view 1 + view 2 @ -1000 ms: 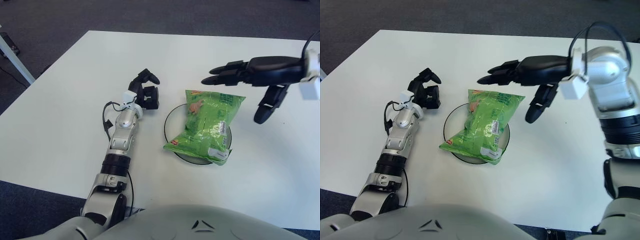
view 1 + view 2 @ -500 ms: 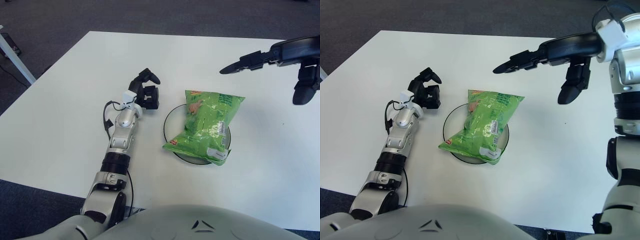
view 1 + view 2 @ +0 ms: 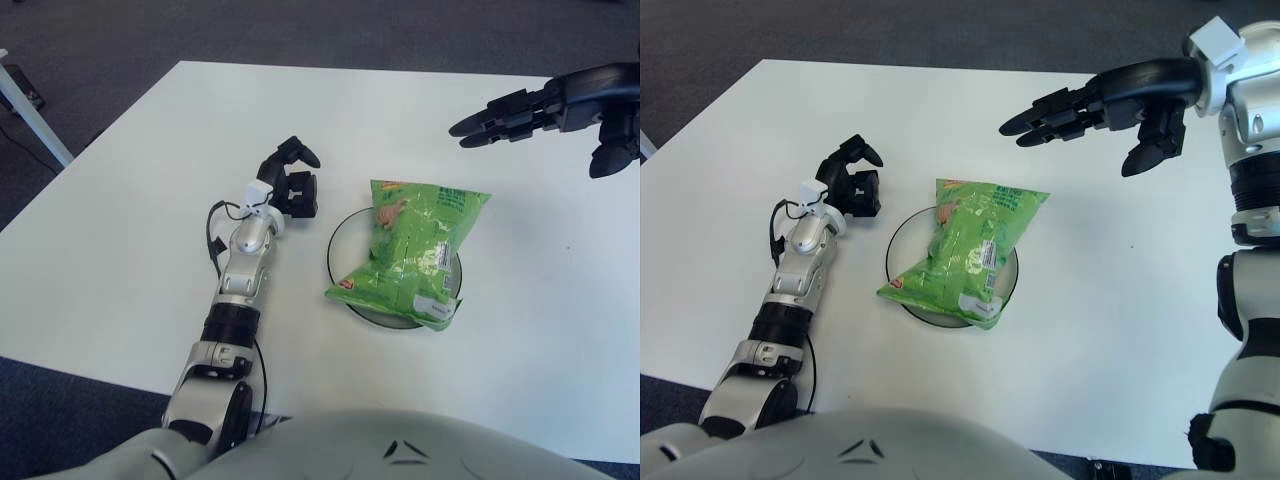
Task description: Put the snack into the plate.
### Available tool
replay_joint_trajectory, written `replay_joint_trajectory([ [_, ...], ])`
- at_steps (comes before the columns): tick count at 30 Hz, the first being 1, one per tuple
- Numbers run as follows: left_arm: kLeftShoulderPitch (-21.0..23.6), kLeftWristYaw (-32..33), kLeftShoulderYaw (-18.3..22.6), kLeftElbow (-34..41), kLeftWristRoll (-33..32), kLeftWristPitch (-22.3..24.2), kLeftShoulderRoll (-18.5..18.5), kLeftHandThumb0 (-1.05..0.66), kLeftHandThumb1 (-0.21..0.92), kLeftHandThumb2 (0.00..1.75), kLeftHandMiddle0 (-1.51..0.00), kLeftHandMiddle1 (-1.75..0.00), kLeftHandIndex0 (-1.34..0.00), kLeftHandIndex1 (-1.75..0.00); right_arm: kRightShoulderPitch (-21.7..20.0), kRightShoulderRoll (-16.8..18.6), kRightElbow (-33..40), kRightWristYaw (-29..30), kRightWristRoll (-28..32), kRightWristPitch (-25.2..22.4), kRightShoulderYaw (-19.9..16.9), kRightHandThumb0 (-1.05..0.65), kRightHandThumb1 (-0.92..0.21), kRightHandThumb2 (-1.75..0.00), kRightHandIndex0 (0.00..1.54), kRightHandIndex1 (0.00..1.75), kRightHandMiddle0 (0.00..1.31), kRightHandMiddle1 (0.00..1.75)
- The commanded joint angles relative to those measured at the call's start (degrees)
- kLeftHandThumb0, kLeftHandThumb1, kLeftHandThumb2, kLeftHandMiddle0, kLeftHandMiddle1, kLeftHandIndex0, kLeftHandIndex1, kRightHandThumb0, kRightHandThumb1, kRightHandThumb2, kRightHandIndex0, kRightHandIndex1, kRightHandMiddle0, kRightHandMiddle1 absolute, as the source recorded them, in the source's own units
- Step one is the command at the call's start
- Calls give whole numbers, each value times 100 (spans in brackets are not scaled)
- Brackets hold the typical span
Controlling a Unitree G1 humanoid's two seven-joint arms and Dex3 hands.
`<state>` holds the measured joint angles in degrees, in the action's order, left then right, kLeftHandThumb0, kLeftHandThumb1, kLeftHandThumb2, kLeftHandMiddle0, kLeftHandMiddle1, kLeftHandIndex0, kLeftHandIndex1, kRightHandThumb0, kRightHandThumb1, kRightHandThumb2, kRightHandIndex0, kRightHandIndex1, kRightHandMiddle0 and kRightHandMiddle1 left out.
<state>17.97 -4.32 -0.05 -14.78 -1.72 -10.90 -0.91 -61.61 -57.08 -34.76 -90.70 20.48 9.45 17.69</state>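
Observation:
A green snack bag (image 3: 413,251) lies across a dark-rimmed round plate (image 3: 336,250) near the middle of the white table, overhanging the rim at its near and far ends. My right hand (image 3: 1095,112) hovers above the table behind and to the right of the bag, fingers spread and holding nothing. My left hand (image 3: 293,180) shows just left of the plate, its fingers curled with nothing in them.
The white table (image 3: 130,200) stretches all around the plate. Dark carpet floor lies beyond its far and left edges. A pale slanted leg (image 3: 30,115) stands off the table at the far left.
My right hand has lifted away from the bag, up and to the right, and its fingers have turned slightly. The bag, plate and left hand have not moved.

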Motion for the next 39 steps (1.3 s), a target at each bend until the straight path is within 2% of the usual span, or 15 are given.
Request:
replay_joint_trajectory([
  [1,-385,-30,18,-247,-2,-63,34,-48,30,133,-132,-175,-62,-175,615,-27,737,1010,65,-548,-795,-105,-69,-73,8,11,1,15],
  [3,-390,-30,19,-247,-3,-87,37,-48,30,133,-132,-175,-62,-175,1143,-6,1465,2046,120,-1362,-1259,-86,-82,-80,15,39,0,54],
  [5,-393,-22,16,-245,2,-97,36,-48,30,133,-132,-175,-62,-175,1302,-17,1747,2600,22,-2125,-1396,-80,-87,-80,12,51,0,66],
  [6,-395,-14,16,-238,11,-88,43,-48,30,134,-132,-175,-62,-175,1401,25,1859,2829,-57,-2170,-1483,-78,-89,-79,11,55,0,70],
  [9,-398,3,11,-224,32,-63,57,-48,30,134,-132,-175,-63,-175,1728,187,2173,3427,-295,-1885,-1758,-67,-85,-78,5,57,0,73],
  [11,-400,15,2,-214,52,-40,64,-48,30,134,-132,-175,-63,-175,1557,422,-39,3927,-1086,-129,-1431,-73,-77,-74,6,64,0,75],
  [14,-399,30,-3,-205,69,-12,72,-48,30,134,-132,-175,-63,-175,1964,320,1454,4049,-937,-1267,-1604,-82,-70,-69,7,77,0,79],
  [15,-397,30,-3,-204,69,-8,76,-48,30,134,-132,-175,-63,-175,1999,323,1634,4072,-903,-1447,-1636,-82,-69,-68,7,80,0,80],
  [19,-401,30,-1,-188,64,6,69,-48,30,133,-132,-175,-62,-175,2036,536,1580,4457,-844,-1837,-1867,-71,-70,-72,4,82,0,80],
  [23,-399,13,-1,-192,42,-3,67,-48,30,133,-132,-175,-62,-175,2295,957,1640,5385,-1037,-1843,-2157,-60,-73,-77,2,78,0,73],
  [28,-379,-17,11,-251,12,-59,73,-48,31,133,-131,-175,-62,-175,2922,1657,2429,6497,-1211,-2010,-2394,-55,-77,-80,2,76,0,72],
  [32,-378,-12,4,-265,25,-78,78,-48,31,133,-131,-175,-62,-175,3483,2463,2537,7448,-1353,-1757,-2530,-51,-82,-81,3,87,0,102],
  [35,-378,-8,0,-266,27,-74,79,-48,31,132,-131,-175,-62,-175,3584,2668,2525,7691,-1384,-1679,-2620,-50,-84,-82,4,95,0,122],
  [36,-379,-8,-1,-264,27,-68,78,-48,31,132,-131,-175,-61,-175,3598,2767,2526,7830,-1385,-1645,-2674,-44,-87,-72,5,99,6,141],
  [39,-377,-7,-1,-271,23,-73,72,-48,32,132,-131,-175,-61,-175,3621,3063,2510,8256,-1427,-1510,-2821,-38,-90,-59,10,113,14,164],
])
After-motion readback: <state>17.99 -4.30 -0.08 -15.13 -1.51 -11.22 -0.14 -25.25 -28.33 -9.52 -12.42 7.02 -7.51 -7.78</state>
